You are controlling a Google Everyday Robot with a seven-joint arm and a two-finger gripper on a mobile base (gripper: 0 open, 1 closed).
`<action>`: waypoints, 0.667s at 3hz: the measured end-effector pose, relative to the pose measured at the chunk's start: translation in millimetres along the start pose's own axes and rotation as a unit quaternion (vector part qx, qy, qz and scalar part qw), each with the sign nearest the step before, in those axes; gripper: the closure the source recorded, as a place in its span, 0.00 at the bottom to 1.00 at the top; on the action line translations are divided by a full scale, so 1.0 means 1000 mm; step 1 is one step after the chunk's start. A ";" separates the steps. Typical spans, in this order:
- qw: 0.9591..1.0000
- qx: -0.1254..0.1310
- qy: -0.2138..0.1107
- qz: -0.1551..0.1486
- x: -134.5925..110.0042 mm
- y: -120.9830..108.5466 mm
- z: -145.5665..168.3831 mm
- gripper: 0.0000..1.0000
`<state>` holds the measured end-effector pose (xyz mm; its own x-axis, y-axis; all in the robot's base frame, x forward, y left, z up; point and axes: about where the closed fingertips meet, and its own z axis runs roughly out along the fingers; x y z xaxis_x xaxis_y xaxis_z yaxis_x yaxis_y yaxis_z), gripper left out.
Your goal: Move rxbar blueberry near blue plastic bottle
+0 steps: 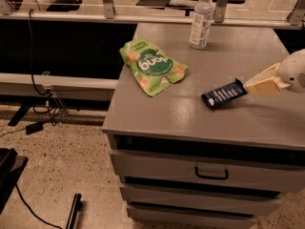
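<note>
The rxbar blueberry (223,94) is a dark navy bar with white lettering, at the right middle of the grey cabinet top (162,113). My gripper (248,86) comes in from the right edge with cream fingers and is shut on the bar's right end. The bar's left end sticks out to the left, slightly tilted, with a shadow under it. The blue plastic bottle (200,19) stands upright at the back of the cabinet top, clear with a white cap, well behind the bar and a little to its left.
A green snack pouch (153,66) lies flat at the left middle of the top. The cabinet has drawers below with a dark handle (211,174). A metal rail (143,18) runs behind the cabinet. Cables (43,104) lie on the floor to the left.
</note>
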<state>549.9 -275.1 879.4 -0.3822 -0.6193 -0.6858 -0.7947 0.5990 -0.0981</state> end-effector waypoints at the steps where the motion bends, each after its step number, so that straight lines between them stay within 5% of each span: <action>1: 1.000 0.005 -0.012 -0.001 -0.009 -0.006 -0.007 1.00; 2: 1.000 0.009 -0.023 0.008 -0.010 -0.015 -0.008 1.00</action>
<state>562.0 -282.3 893.8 -0.3729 -0.5853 -0.7199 -0.7793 0.6188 -0.0994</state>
